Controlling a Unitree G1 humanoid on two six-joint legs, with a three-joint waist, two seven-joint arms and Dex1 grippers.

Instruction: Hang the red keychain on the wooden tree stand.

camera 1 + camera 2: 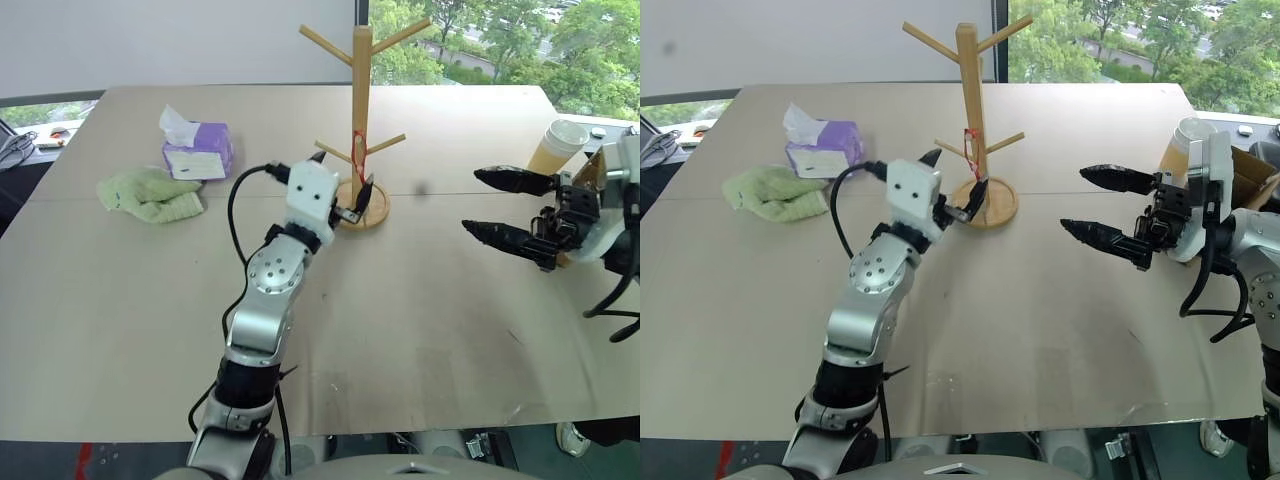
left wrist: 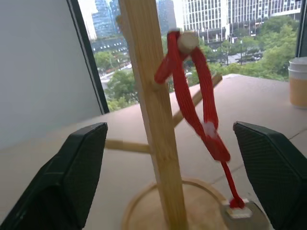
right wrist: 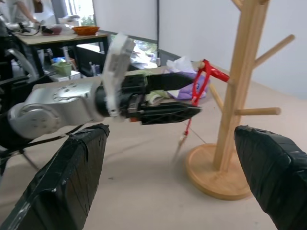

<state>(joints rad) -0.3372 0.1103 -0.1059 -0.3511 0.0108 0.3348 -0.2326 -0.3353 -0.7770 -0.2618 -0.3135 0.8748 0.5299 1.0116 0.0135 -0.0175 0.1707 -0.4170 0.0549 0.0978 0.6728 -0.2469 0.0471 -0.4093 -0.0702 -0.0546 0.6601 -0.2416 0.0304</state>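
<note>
**Keychain on the peg, both grippers spread**

I see the wooden tree stand [image 1: 360, 120] upright on the table [image 1: 420, 330], toward the far side, its round base flat on the surface. The red keychain [image 2: 199, 98] is looped over the tip of one of the lower pegs, on the side of the pole facing my left arm. The cord hangs down from the peg, and the small grey key [image 2: 238, 214] dangles at its end just above the base. In the left wrist view the cord hangs free, touching neither finger.

My left gripper [image 1: 345, 190] sits right at the stand, its fingers [image 2: 72, 177] spread wide apart, one on each side of the pole and the hanging cord. It holds nothing. In the right wrist view the lower finger lies just beside the cord; I cannot tell whether it brushes it.

My right gripper [image 1: 500, 208] hovers above the table well off to the right of the stand, pointing left toward it, fingers wide apart and empty.

Elsewhere on the table: a purple tissue box [image 1: 198, 150] and a green cloth [image 1: 152, 194] on the far left, near each other, and a paper cup [image 1: 555, 147] behind the right gripper.
</note>
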